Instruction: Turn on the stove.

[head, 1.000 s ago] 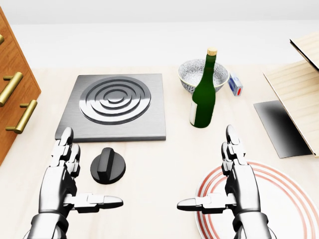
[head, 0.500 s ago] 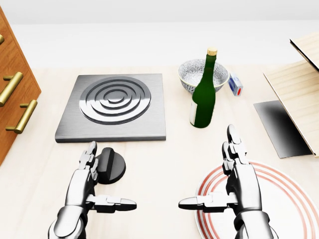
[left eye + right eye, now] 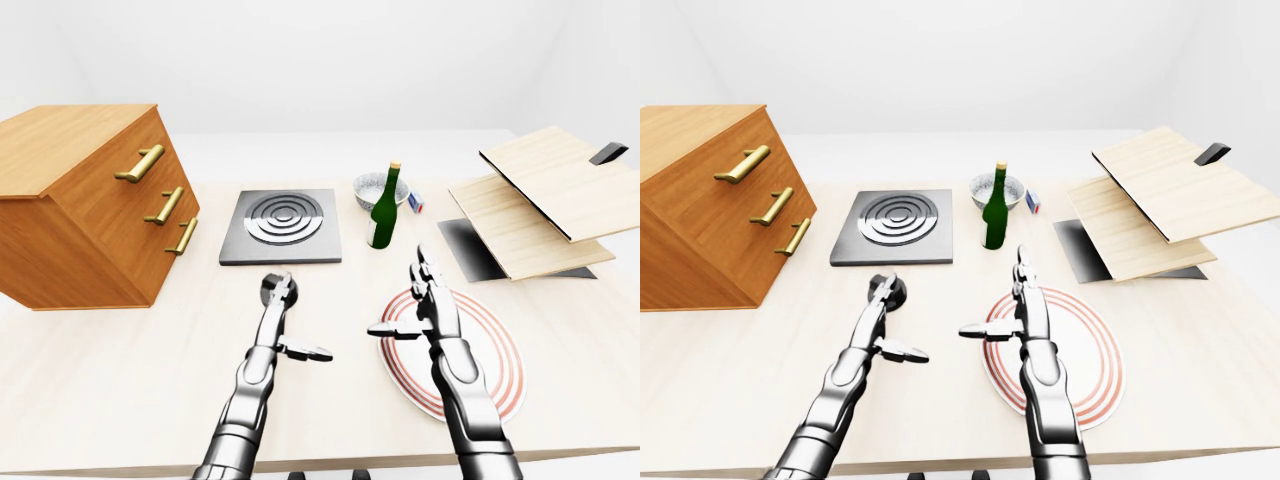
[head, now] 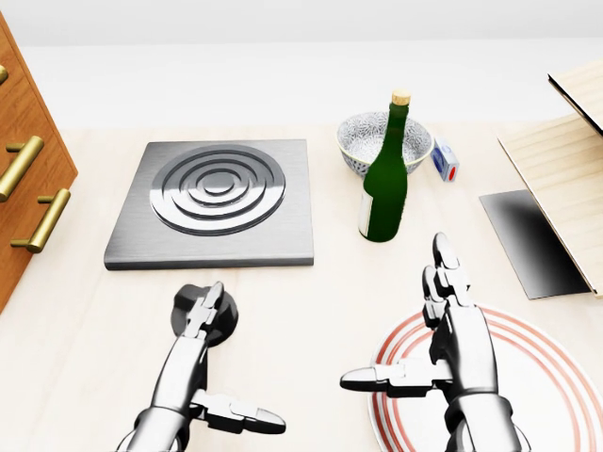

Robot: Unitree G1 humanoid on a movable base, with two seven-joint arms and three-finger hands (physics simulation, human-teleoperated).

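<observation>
Head view: black knob point(image 4: 203, 314) just below the stove point(image 4: 215, 200), under the tips of the left hand point(image 4: 193, 363), fingers spread apart. Right hand point(image 4: 452, 348) open too, flat over the plate point(image 4: 537, 386).

The pale wooden worktop point(image 4: 311, 301) carries a square grey metal stove plate point(image 4: 215, 201), black round knob point(image 4: 219, 318), green glass bottle point(image 4: 386, 184), patterned ceramic bowl point(image 4: 367, 141), red-ringed white plate point(image 4: 546, 395) and wooden drawer cabinet point(image 3: 85, 205).

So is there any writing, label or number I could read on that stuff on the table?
None can be read.
Bottle: pale label on its side, no legible words.
Small blue and red box: too small to read.
Knob, stove: no visible markings.
</observation>
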